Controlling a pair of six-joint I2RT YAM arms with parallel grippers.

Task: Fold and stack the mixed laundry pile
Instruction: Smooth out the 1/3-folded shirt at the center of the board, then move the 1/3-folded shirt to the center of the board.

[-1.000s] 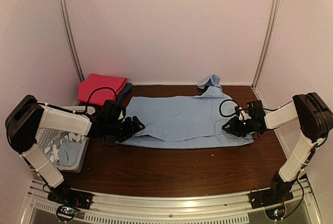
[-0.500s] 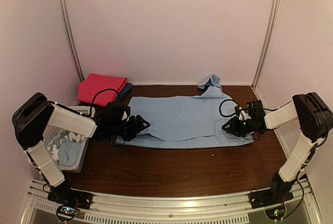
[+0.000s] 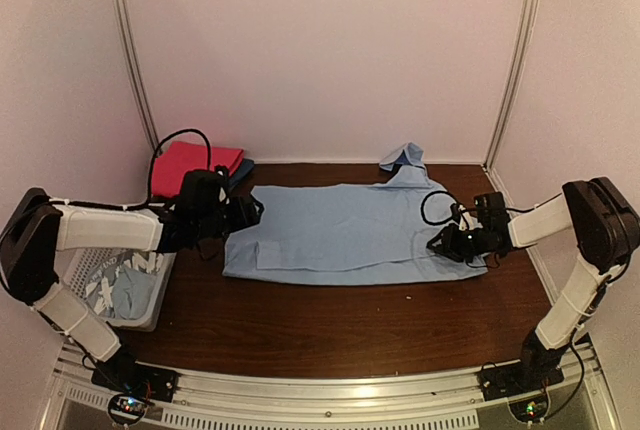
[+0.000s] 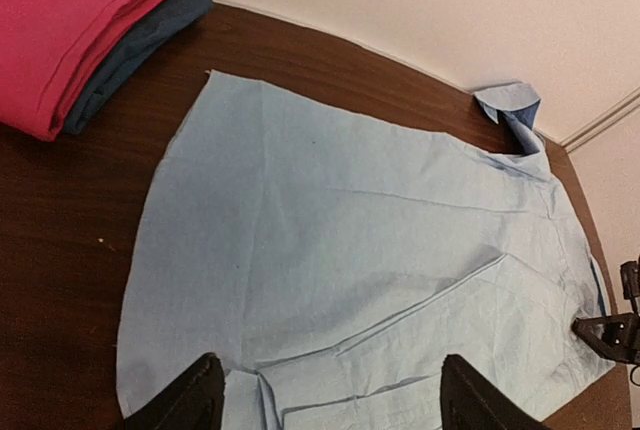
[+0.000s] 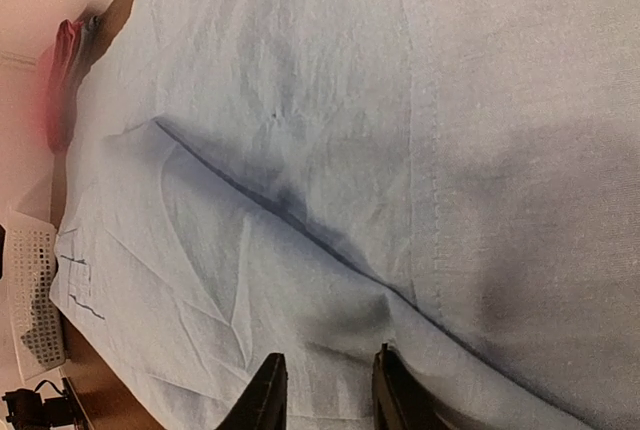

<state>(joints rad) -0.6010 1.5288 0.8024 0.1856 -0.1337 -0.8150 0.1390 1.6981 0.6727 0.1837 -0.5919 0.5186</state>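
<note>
A large light blue shirt [image 3: 340,230] from the laundry pile lies spread flat across the middle of the table, its near-left part folded inward. My left gripper [image 3: 248,212] hovers open just off the shirt's left edge. In the left wrist view its fingers stand wide apart [image 4: 330,380] over the shirt [image 4: 350,250] with nothing held. My right gripper [image 3: 437,243] sits on the shirt's right end. In the right wrist view its narrow-set fingers [image 5: 328,365] stand partly open on the shirt [image 5: 300,150]. Another light blue garment [image 3: 125,295] with white print lies in the basket.
A white perforated basket [image 3: 160,295] stands at the left edge of the table. A folded magenta cloth [image 3: 195,163] on a dark blue cloth [image 4: 140,50] lies at the back left. One part of the shirt [image 3: 405,158] stands up against the back wall.
My left gripper has pulled away from the shirt's near-left corner, going back and to the left. That corner now lies folded onto the shirt. The right gripper has stayed in place.
</note>
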